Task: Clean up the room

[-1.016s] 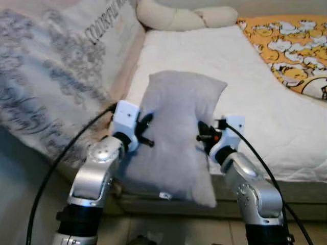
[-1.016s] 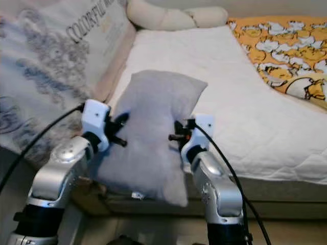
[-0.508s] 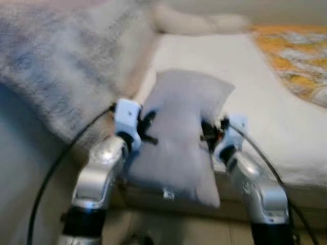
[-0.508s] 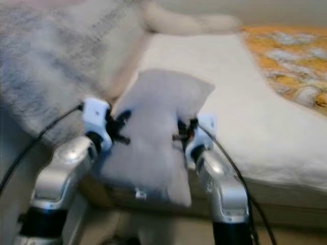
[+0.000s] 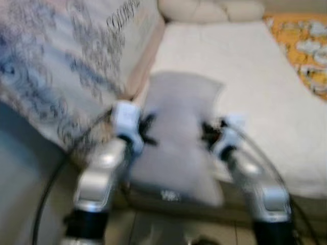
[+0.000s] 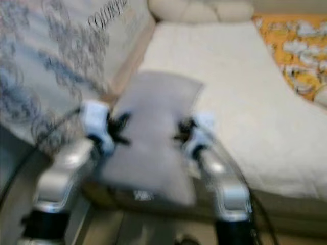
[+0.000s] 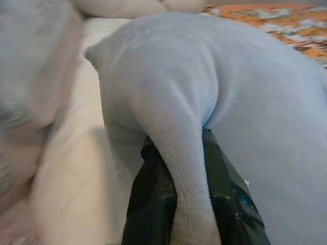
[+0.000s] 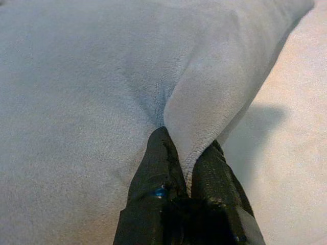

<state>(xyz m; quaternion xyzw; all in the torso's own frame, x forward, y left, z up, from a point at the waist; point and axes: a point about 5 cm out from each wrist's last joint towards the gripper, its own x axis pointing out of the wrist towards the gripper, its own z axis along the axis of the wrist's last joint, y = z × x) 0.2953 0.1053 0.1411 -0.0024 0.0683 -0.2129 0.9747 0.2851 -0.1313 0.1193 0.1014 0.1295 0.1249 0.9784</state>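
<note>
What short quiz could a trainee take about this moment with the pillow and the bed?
1. True or false: both hands pinch the grey pillow.
2. Which sheet lies on the far right of the bed? A) yellow patterned B) plain blue C) striped green
3. Fill in: the left hand holds a ____ of pillow fabric between its fingers.

Key:
1. True; the right hand grips a fold too.
2. A, the yellow patterned sheet.
3. Fold.
</note>
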